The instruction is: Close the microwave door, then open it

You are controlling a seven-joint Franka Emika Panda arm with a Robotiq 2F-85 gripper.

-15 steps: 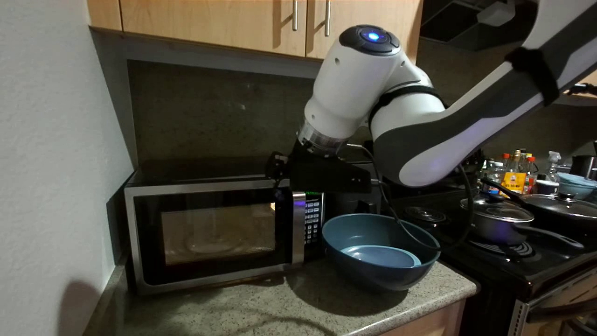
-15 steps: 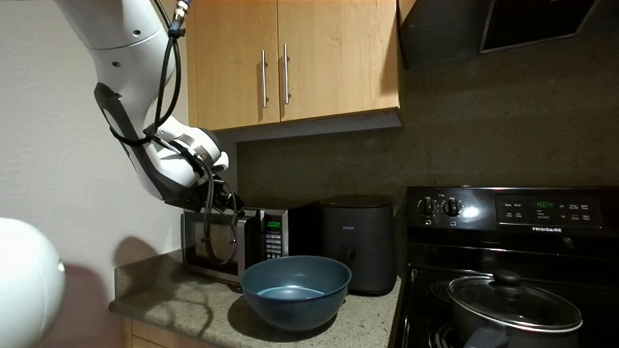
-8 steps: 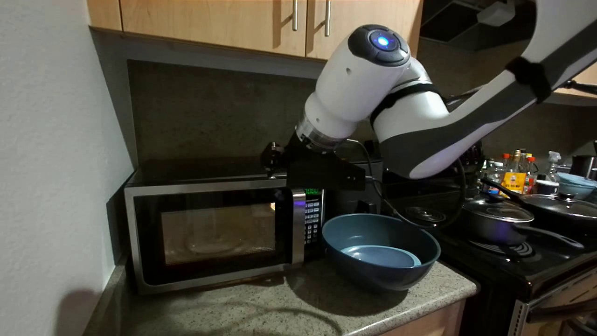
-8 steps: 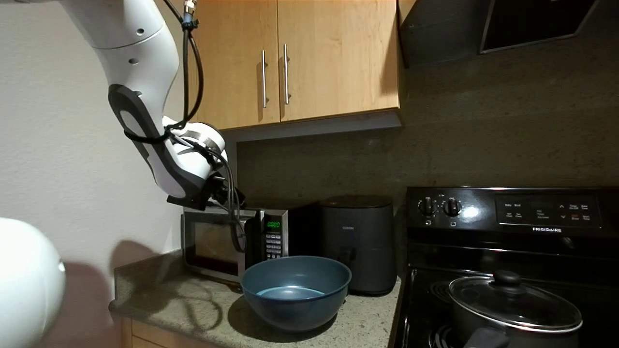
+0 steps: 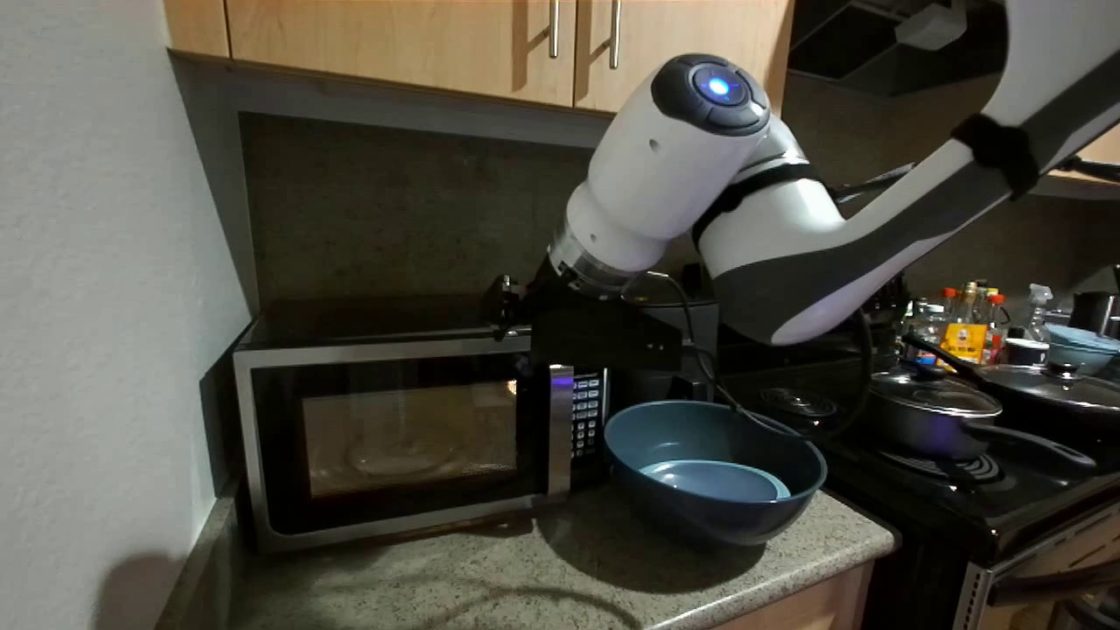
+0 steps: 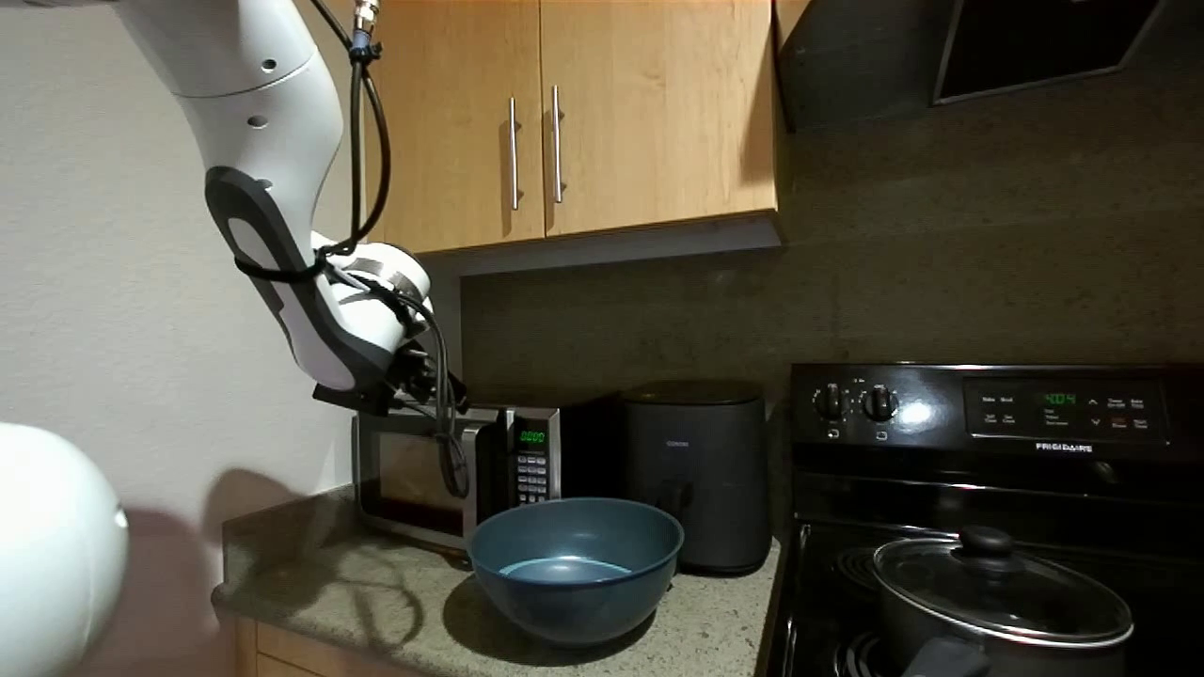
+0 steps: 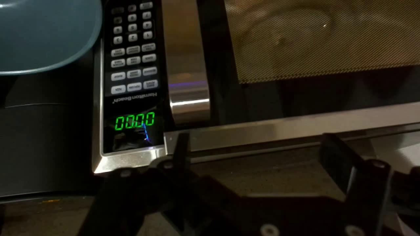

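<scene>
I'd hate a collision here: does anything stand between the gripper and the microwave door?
Nothing visible does: in the wrist view, no object shows between the open gripper and the microwave door. The blue bowl sits off to one side, by the button panel.

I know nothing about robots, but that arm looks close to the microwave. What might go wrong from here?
The open end effector is by the top edge of the microwave door, so moving lower could bump it. The large blue bowl stands near the door handle, so the door might knock it while swinging. Lastly, the cable hanging looped off the arm might snag the handle.
</scene>
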